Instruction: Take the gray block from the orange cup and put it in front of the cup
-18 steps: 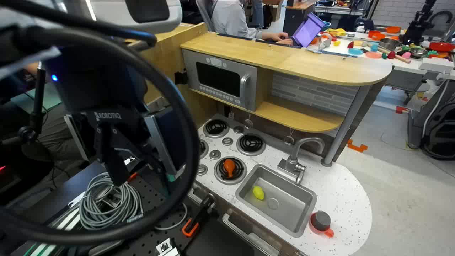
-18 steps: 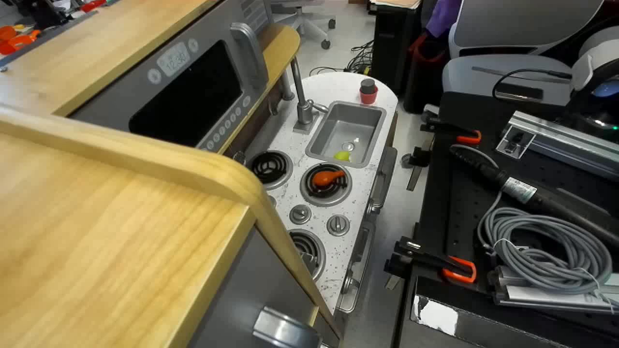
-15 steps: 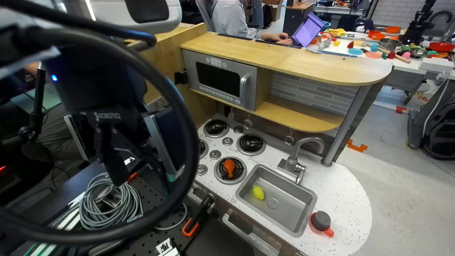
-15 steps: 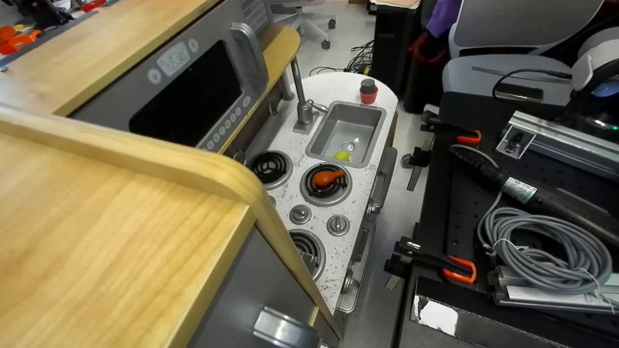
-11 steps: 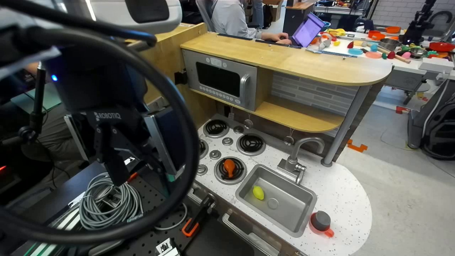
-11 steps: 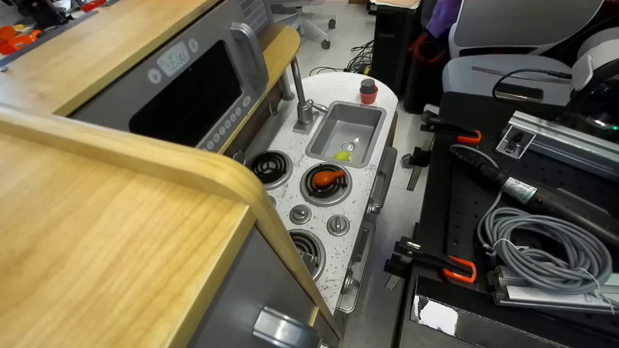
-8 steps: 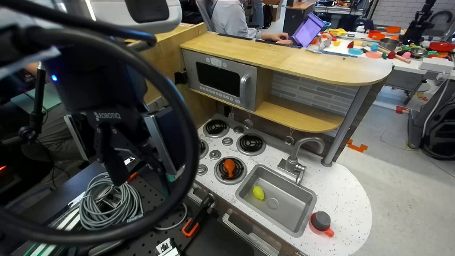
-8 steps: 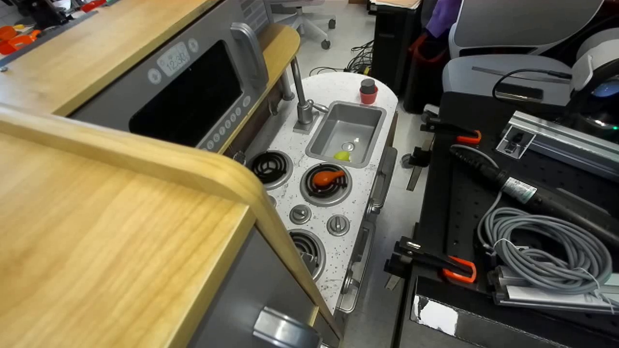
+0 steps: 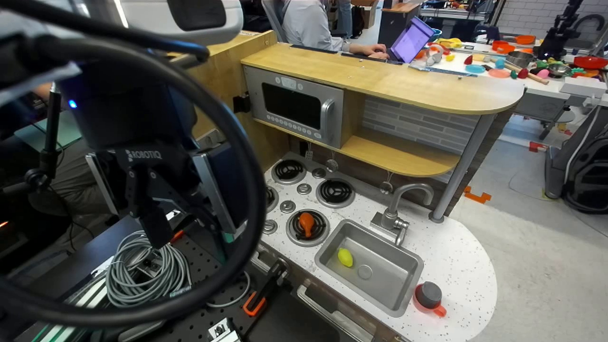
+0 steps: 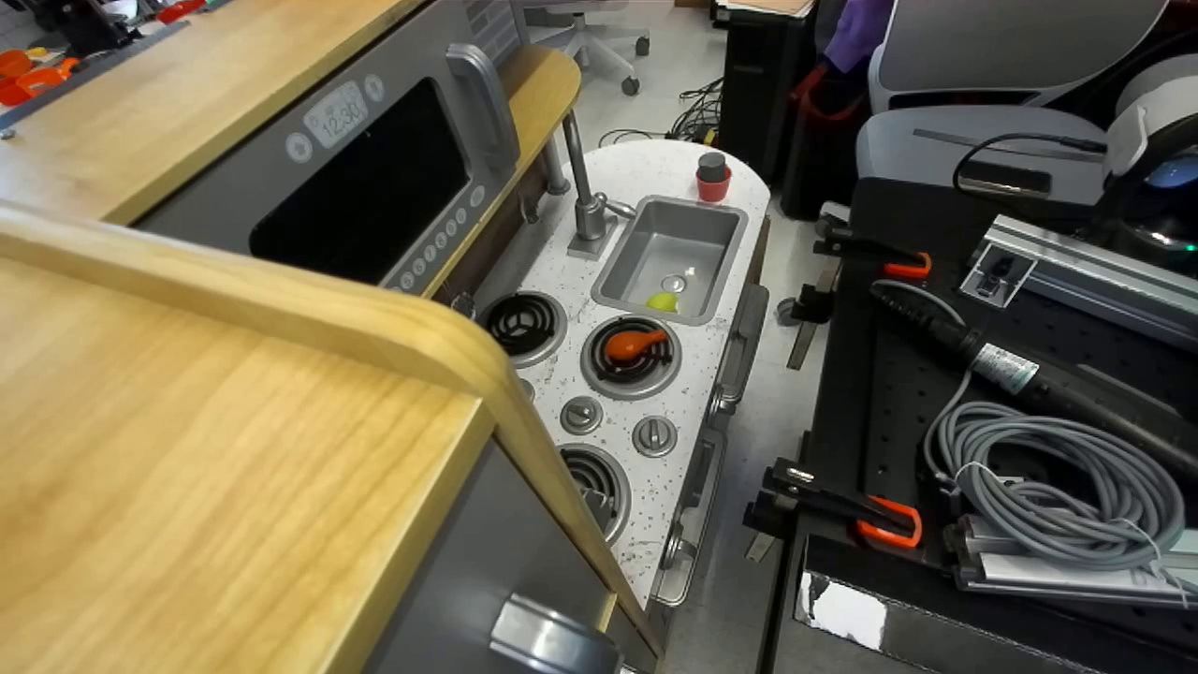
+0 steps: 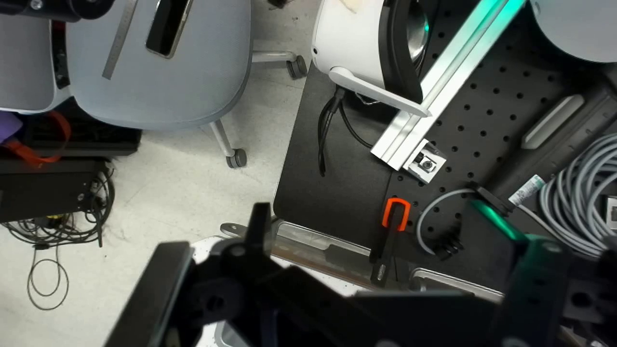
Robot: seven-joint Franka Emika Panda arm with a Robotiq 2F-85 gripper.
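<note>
The orange cup (image 9: 424, 309), reddish-orange with a handle, stands on the white counter beside the sink's far end. It also shows in an exterior view (image 10: 713, 191). The gray block (image 9: 429, 294), dark and rounded, sits in the cup and sticks up above its rim; its top also shows in an exterior view (image 10: 711, 166). My gripper (image 9: 194, 233) is high at the left, far from the cup, partly behind a black cable loop. In the wrist view my gripper (image 11: 381, 224) has its fingers wide apart with nothing between them. Cup and block are out of the wrist view.
The sink (image 9: 375, 285) holds a yellow-green lemon (image 9: 345, 257). An orange drumstick-shaped toy (image 9: 307, 224) lies on a burner. A faucet (image 9: 396, 209) and a wooden shelf (image 9: 403, 154) rise behind. A clamp (image 11: 396, 214) and coiled cable (image 9: 145, 270) are on the black table.
</note>
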